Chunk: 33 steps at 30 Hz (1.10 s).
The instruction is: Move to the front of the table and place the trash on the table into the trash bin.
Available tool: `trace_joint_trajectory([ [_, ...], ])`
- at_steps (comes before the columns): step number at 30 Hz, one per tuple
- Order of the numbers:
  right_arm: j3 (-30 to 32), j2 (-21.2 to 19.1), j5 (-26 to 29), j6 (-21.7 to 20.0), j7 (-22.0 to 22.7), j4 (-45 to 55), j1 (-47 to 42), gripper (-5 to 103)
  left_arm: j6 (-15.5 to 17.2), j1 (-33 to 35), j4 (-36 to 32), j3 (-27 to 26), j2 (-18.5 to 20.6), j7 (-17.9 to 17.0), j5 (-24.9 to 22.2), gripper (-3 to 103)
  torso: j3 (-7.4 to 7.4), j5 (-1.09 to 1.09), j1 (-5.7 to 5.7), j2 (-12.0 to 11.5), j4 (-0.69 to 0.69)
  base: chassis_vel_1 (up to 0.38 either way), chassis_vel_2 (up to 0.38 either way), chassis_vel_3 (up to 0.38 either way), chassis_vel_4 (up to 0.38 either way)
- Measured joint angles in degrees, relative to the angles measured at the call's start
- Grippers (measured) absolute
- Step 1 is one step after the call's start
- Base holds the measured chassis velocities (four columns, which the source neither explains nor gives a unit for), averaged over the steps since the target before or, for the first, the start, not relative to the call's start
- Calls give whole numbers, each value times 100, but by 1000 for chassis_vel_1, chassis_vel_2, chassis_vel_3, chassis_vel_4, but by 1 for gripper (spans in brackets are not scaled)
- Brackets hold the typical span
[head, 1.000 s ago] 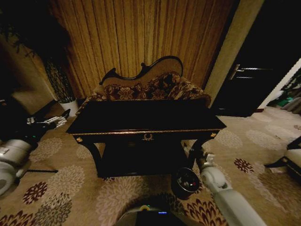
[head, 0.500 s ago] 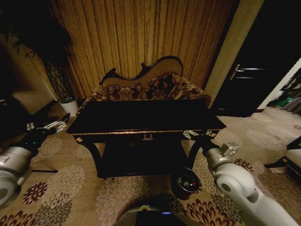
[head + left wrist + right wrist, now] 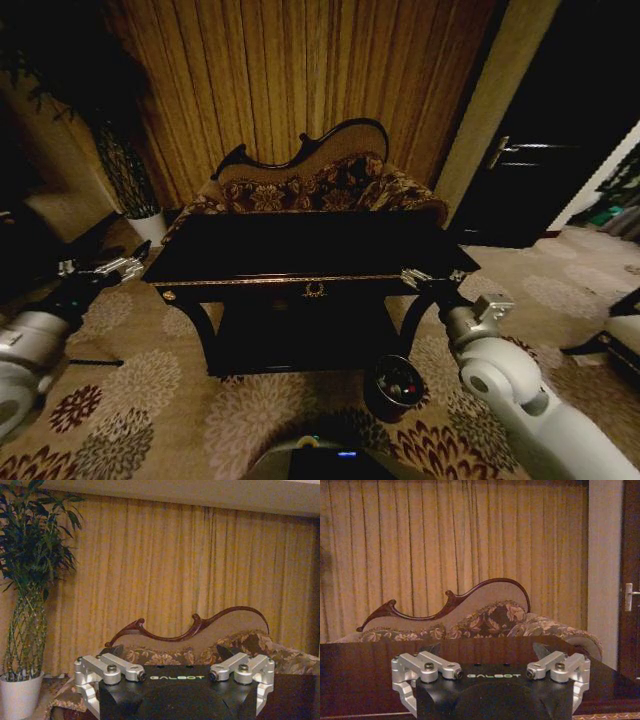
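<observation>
Tabletop (image 3: 300, 245): black, glossy, bare surface, directly ahead of robot. Trash bin (image 3: 393, 386): on floor beside front right leg, small items of trash (image 3: 400, 388) inside. Right pincer (image 3: 428, 279): at front right corner, fingers spread, nothing held. Left pincer (image 3: 112, 267): just off left edge, fingers spread, nothing held. Floral sofa (image 3: 320, 190): behind tabletop.

One table (image 3: 310, 250), one trash bin (image 3: 393, 386), one sofa (image 3: 320, 185), one potted plant (image 3: 25, 630), two grippers: left (image 3: 110, 268), right (image 3: 425, 280).
</observation>
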Motion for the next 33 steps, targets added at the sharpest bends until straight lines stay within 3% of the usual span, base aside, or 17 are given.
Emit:
trace_joint_trajectory([
  [33,220,139,-38,24,6,138,-300,100,-31,88,-103,-39,28,46,-2,100,-2,2,-2,1,2,170,-163,-172,168],
])
